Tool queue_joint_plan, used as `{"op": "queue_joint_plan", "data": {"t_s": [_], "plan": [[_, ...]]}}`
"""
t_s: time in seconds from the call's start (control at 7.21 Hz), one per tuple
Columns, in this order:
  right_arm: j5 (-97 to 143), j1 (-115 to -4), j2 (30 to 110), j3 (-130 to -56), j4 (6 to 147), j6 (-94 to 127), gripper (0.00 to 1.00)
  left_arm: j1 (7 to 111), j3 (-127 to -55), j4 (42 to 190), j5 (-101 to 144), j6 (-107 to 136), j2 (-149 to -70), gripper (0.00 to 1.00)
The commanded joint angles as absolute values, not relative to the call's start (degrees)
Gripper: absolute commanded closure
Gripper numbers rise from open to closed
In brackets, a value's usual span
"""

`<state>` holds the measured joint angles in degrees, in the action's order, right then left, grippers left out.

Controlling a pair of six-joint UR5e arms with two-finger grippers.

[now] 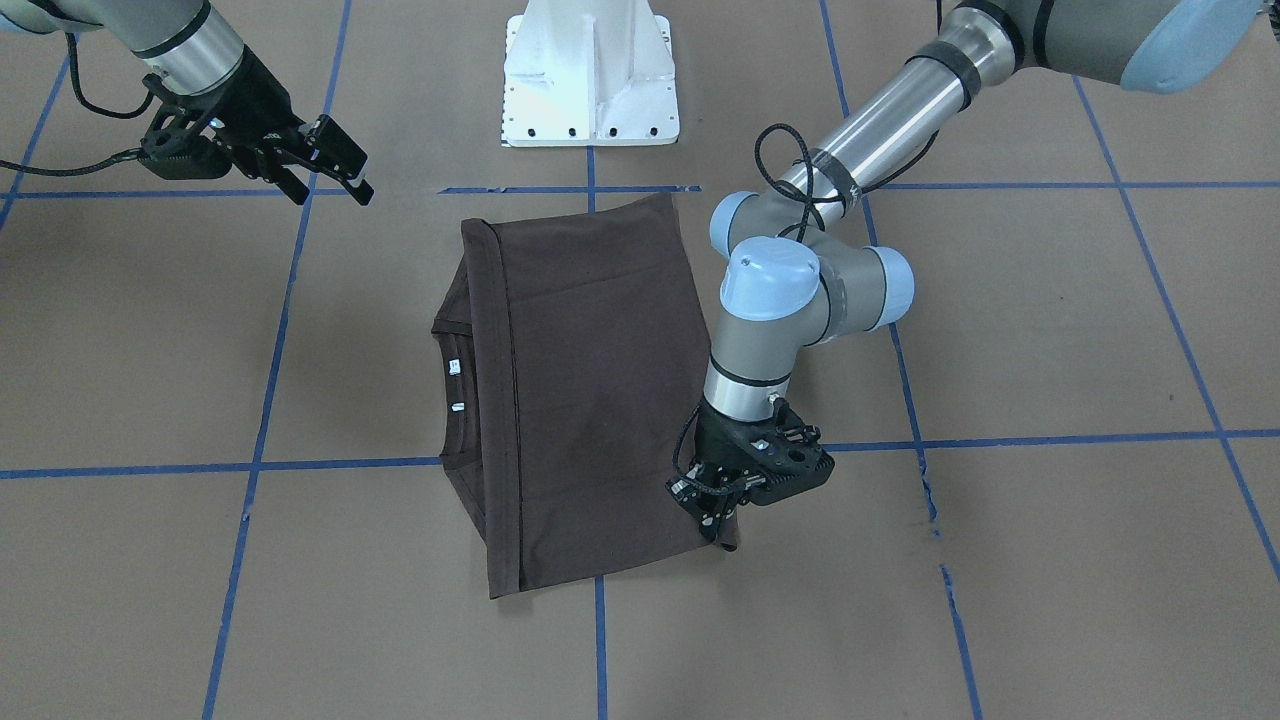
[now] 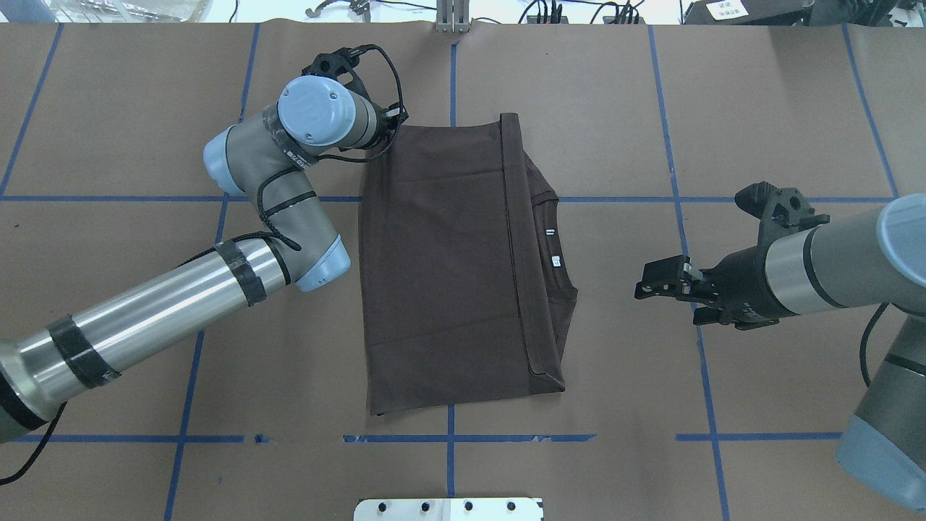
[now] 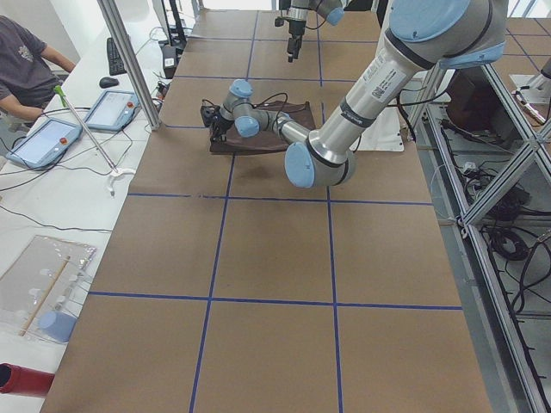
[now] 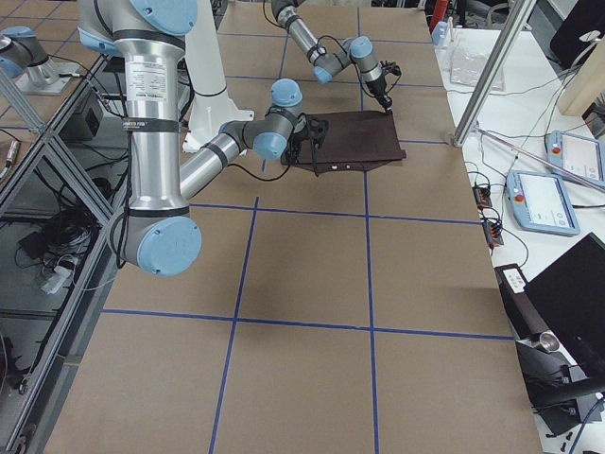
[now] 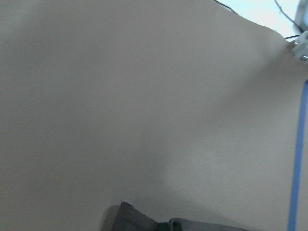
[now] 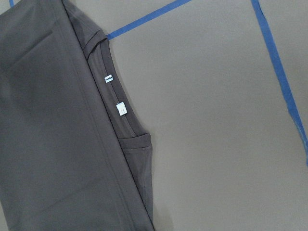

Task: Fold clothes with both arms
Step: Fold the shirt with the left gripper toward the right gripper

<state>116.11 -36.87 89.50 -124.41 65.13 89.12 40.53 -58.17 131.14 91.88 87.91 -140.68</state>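
The dark brown T-shirt (image 1: 600, 400) lies folded flat in the middle of the table (image 1: 1050, 330). It also shows in the overhead view (image 2: 441, 268). Its collar with white labels (image 2: 551, 233) faces my right side. My left gripper (image 1: 714, 524) points down at the shirt's far left corner, and its fingers look closed on the cloth there. In the overhead view the wrist hides those fingers. The left wrist view shows only that corner (image 5: 134, 220) on bare table. My right gripper (image 2: 647, 282) is open and empty, hovering to the right of the collar, apart from the shirt (image 6: 48, 120).
The white pedestal base (image 1: 590, 80) stands at the robot's edge of the table. Blue tape lines (image 1: 600, 640) cross the brown table cover. An operator (image 3: 26, 60) with tablets sits at a side desk past the table's far edge.
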Motion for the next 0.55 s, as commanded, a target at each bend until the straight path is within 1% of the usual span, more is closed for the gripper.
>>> {"op": "queue_joint_plan", "data": {"t_s": [0.0, 0.14, 0.28, 0.42], "plan": [[116.0, -36.7, 89.5, -124.4, 65.1, 89.2, 0.00, 41.7, -54.9, 133.8, 91.3, 86.0, -141.6, 1.00], [116.0, -36.6, 88.7, -124.0, 65.5, 89.2, 0.00, 41.7, -54.2, 133.7, 90.7, 83.3, -141.3, 0.01], [115.7, -36.4, 88.6, -123.1, 65.7, 88.9, 0.00, 43.7, -55.3, 133.5, 91.3, 81.1, -141.5, 0.00], [114.5, -35.9, 88.3, -122.0, 65.7, 88.6, 0.00, 45.3, -58.8, 131.3, 94.3, 80.8, -141.3, 0.00]]}}
